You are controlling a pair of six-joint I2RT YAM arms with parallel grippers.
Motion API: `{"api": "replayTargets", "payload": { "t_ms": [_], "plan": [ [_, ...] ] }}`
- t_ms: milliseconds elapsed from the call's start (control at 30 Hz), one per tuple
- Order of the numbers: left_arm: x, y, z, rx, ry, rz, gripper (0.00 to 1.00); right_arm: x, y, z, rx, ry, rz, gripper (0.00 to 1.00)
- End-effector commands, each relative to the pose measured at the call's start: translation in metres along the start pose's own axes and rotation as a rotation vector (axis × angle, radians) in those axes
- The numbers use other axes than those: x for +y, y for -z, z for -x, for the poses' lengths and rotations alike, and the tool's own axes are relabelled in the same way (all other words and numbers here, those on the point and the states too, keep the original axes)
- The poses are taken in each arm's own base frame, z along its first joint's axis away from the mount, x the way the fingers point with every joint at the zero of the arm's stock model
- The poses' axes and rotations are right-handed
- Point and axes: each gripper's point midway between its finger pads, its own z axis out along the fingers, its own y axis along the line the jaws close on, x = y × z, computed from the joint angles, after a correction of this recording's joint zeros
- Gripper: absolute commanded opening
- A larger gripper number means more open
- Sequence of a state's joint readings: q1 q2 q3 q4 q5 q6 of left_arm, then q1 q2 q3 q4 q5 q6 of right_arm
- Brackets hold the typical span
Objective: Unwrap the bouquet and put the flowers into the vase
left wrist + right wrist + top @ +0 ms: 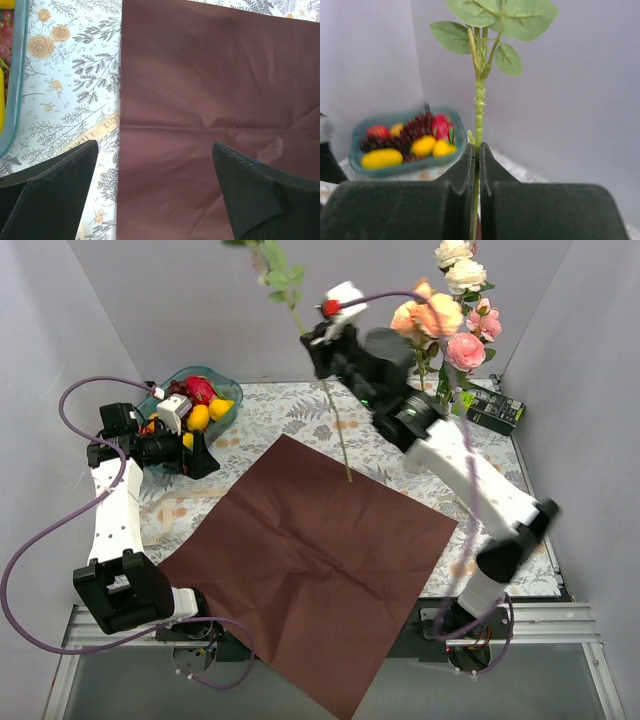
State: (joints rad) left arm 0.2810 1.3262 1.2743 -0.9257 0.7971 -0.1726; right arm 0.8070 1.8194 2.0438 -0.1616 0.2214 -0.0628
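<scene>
Maroon paper [310,560] spread open and flat across the near middle of the floral tablecloth [270,410], one corner hanging past the near table edge at 6 o'clock. At 9 o'clock of the paper, left gripper [205,462] well above the cloth, jaws spread wide, holding nothing. Between its fingers in the wrist view, the paper's left edge and a beige ribbon [92,132] lying on the cloth beside it. Above the paper's far corner at 12 o'clock, right gripper [312,335] high up, pinched tight on one green stem [338,430], leaves up, cut end hanging over the paper. Farther, at 2 o'clock, pink, peach and cream flowers [450,310] standing upright, vase hidden behind the right arm. At 10 o'clock, blue fruit bowl [195,400].
</scene>
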Motion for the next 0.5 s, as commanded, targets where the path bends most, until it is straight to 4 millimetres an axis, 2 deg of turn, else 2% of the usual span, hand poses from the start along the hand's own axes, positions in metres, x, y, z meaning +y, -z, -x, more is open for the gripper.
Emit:
{"api": "replayTargets", "payload": {
  "t_ms": [0, 67, 133, 167, 233, 267, 300, 333, 367, 433, 467],
  "plan": [
    [-0.015, 0.016, 0.019, -0.06, -0.059, 0.001, 0.98, -0.006, 0.112, 0.139, -0.5, 0.078, 0.047, 0.01],
    [-0.017, 0.016, 0.019, -0.063, -0.056, -0.004, 0.98, -0.026, 0.168, 0.191, -0.665, 0.127, -0.021, 0.01],
    [-0.017, 0.016, 0.02, -0.065, -0.053, -0.006, 0.98, -0.04, 0.189, 0.205, -0.698, 0.173, -0.089, 0.01],
    [-0.018, 0.016, 0.02, -0.067, -0.054, -0.009, 0.98, -0.051, 0.209, 0.215, -0.735, 0.229, -0.145, 0.01],
    [-0.018, 0.016, 0.021, -0.071, -0.054, -0.011, 0.98, -0.06, 0.22, 0.212, -0.759, 0.262, -0.201, 0.01],
    [-0.018, 0.016, 0.021, -0.074, -0.051, -0.013, 0.98, -0.066, 0.236, 0.218, -0.784, 0.299, -0.235, 0.01],
    [-0.018, 0.016, 0.023, -0.078, -0.055, -0.013, 0.98, -0.07, 0.24, 0.216, -0.791, 0.308, -0.261, 0.01],
    [-0.018, 0.015, 0.021, -0.077, -0.051, -0.015, 0.98, -0.08, 0.254, 0.221, -0.84, 0.292, -0.323, 0.01],
    [-0.018, 0.015, 0.022, -0.078, -0.051, -0.016, 0.98, -0.086, 0.263, 0.214, -0.841, 0.322, -0.361, 0.01],
    [-0.017, 0.014, 0.022, -0.076, -0.053, -0.014, 0.98, -0.102, 0.283, 0.218, -0.884, 0.308, -0.458, 0.01],
    [-0.017, 0.014, 0.022, -0.076, -0.054, -0.014, 0.98, -0.106, 0.287, 0.214, -0.877, 0.34, -0.492, 0.01]
  ]
}}
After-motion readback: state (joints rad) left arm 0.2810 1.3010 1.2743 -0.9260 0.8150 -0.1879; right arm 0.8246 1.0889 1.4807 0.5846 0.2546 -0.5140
